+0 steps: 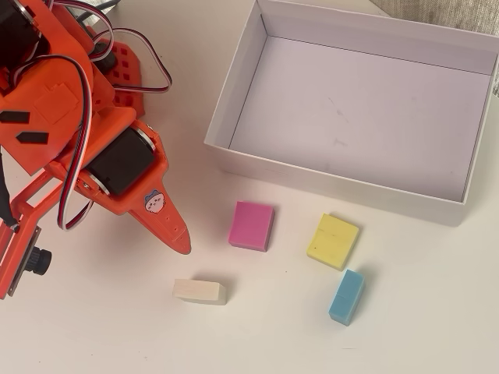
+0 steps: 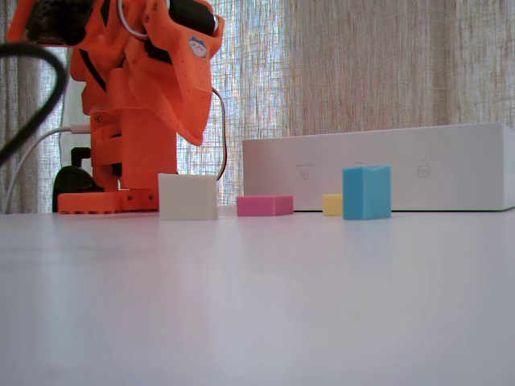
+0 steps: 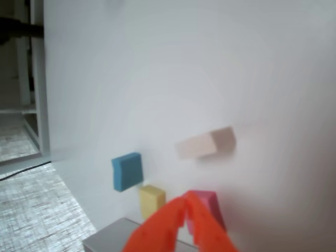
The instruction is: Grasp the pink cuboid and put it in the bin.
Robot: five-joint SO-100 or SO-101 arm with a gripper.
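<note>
The pink cuboid [image 1: 252,225] lies flat on the white table, in front of the bin's near wall; it also shows in the fixed view [image 2: 265,205] and the wrist view [image 3: 210,202]. The bin [image 1: 327,178] is a large, shallow white box at the upper right, and it is empty. It shows in the fixed view [image 2: 378,173] too. My orange gripper [image 1: 180,239] hangs above the table to the left of the pink cuboid, apart from it. In the wrist view the fingertips meet [image 3: 185,202], so it is shut and empty.
A yellow block [image 1: 333,241] lies to the right of the pink one, with a blue block [image 1: 346,296] nearer the front. A cream block [image 1: 199,291] lies just below the gripper tip. The arm's base [image 2: 105,201] stands at the left.
</note>
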